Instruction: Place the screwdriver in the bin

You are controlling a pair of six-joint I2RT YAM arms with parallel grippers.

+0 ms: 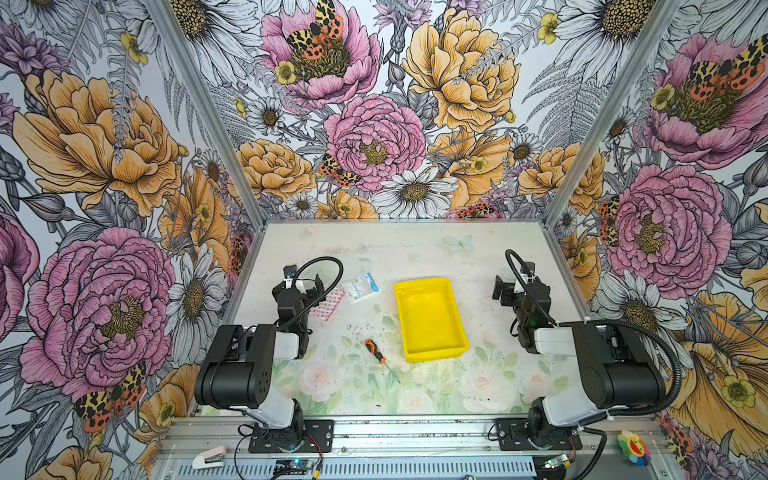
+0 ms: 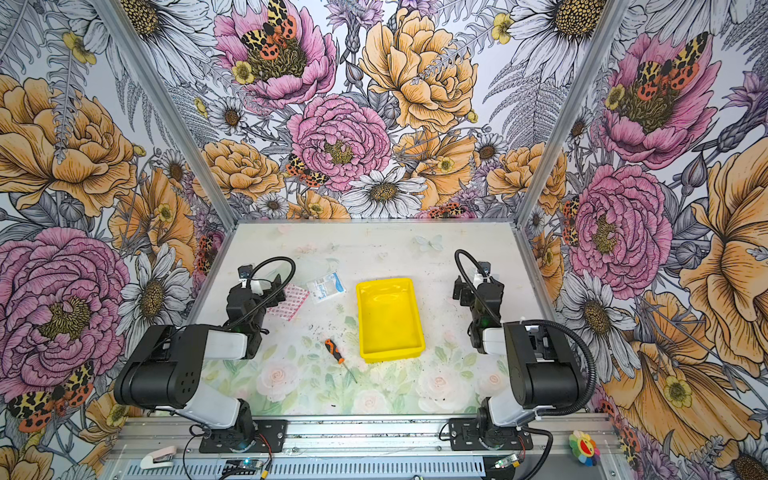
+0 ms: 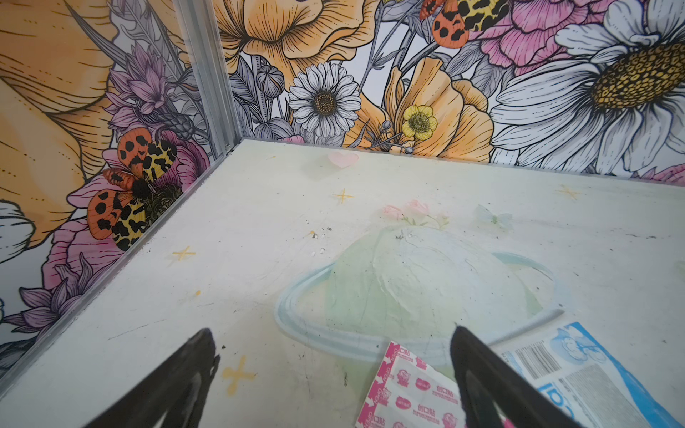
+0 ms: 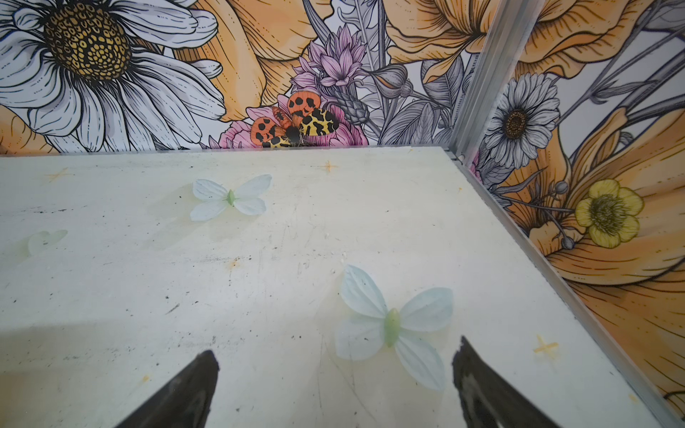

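The screwdriver, orange-and-black handle with a thin grey shaft pointing toward the front, lies flat on the table just left of the bin's near corner in both top views. The bin is a bright yellow shallow tray with nothing in it, in the middle of the table. My left gripper hangs open at the back left, far from the screwdriver, with nothing between its fingers. My right gripper stands open at the back right, holding nothing. Neither wrist view shows the screwdriver or the bin.
A white-and-blue packet lies left of the bin's far end. A pink-and-white plaster strip lies under the left gripper. Flowered walls with metal posts close three sides. Both arm bases sit on the front rail.
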